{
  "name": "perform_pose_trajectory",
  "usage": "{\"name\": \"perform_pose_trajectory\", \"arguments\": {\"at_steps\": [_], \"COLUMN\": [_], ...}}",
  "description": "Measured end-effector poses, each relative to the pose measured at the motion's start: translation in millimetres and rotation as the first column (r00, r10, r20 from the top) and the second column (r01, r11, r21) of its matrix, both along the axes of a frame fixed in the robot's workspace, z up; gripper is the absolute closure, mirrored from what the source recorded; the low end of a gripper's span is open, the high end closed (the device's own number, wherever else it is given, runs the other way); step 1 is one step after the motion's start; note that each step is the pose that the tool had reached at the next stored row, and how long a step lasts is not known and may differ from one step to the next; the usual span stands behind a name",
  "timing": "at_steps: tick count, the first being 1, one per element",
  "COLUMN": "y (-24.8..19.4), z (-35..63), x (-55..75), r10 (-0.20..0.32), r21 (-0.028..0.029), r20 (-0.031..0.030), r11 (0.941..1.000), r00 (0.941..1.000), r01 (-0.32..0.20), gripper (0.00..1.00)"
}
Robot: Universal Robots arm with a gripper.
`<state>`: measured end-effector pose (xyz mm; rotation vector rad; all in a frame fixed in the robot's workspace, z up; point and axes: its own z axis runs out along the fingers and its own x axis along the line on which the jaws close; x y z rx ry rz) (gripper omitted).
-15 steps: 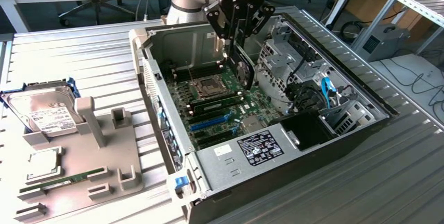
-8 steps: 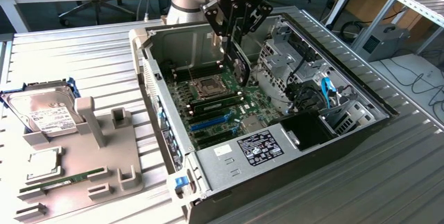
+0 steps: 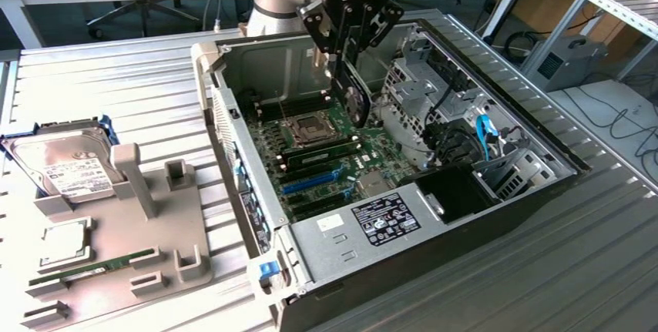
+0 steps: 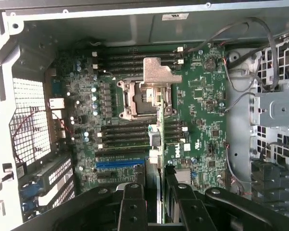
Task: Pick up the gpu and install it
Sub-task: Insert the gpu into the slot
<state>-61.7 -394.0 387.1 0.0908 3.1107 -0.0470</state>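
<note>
My gripper hangs over the open computer case and is shut on the gpu. The card is black, stands on edge and points down toward the green motherboard, apart from it. In the wrist view the gpu appears edge-on between the two black fingers of the gripper, with its silver end bracket over the processor socket. A blue expansion slot lies just beside the card's line and shows too as the blue expansion slot.
The case's walls, a drive cage with cables and the power supply ring the motherboard. At the exterior view's left, a grey fixture carries a hard drive, a processor and a green RAM stick.
</note>
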Motion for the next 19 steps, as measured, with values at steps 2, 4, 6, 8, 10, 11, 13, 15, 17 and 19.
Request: {"name": "perform_pose_trajectory", "arguments": {"at_steps": [2,4,6,8,10,11,13,15,17,19], "y": [0.0,0.0,0.0,0.0,0.0,0.0,0.0,0.0,0.0,0.0], "z": [0.0,0.0,0.0,0.0,0.0,0.0,0.0,0.0,0.0,0.0], "x": [0.0,0.0,0.0,0.0,0.0,0.0,0.0,0.0,0.0,0.0], "r10": [0.013,0.024,0.04,0.055,0.067,0.072,0.083,0.093,0.104,0.12], "r21": [0.0,-0.0001,0.0,-0.0001,-0.0001,-0.0001,-0.0001,-0.0001,-0.0001,-0.0001], "r20": [-0.0001,0.0,0.0,0.0,0.0,0.0,0.0,0.0,0.0,-0.0001], "r11": [0.9999,0.9997,0.9992,0.9985,0.9977,0.9974,0.9965,0.9957,0.9946,0.9928], "r00": [0.9999,0.9997,0.9992,0.9985,0.9977,0.9974,0.9965,0.9957,0.9946,0.9928], "r01": [-0.013,-0.024,-0.04,-0.055,-0.067,-0.072,-0.083,-0.093,-0.104,-0.12], "gripper": [0.73,0.73,0.73,0.73,0.73,0.73,0.73,0.73,0.73,0.73]}}
